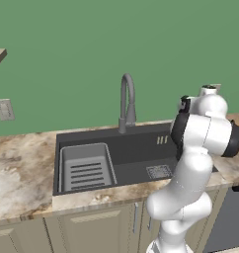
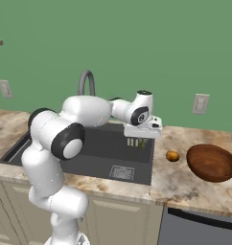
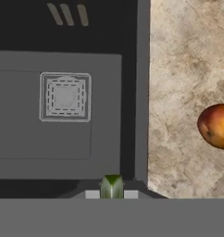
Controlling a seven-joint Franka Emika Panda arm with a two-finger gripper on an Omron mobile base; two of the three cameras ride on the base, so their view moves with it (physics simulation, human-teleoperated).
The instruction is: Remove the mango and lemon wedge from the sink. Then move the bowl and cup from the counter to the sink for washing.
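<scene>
Nearest to me, in the hand view, my hand (image 3: 112,193) is clenched on the lemon wedge (image 3: 112,186), a small green-yellow sliver pinched between the two tips. Below it lies the dark sink (image 3: 21,152), and I hang over the sink's right part, close to its right wall, with the square drain (image 3: 65,96) on the basin floor to the left of the wedge.

In the right base view my hand (image 2: 137,142) is above the sink's (image 2: 96,165) right end, clear of the basin floor. Just right of the sink, the mango (image 2: 172,155) rests on the marbled counter (image 2: 178,184), apart from the rim. Beside the mango, further right, the wide reddish-brown bowl (image 2: 212,162) sits upright on the same counter, near the mango but not touching it.

At the left end of the basin, in the left base view, is the lighter slotted tray (image 1: 86,168). At the far edge of the sink the grey gooseneck faucet (image 1: 127,101) rises before the green wall (image 1: 92,44).
</scene>
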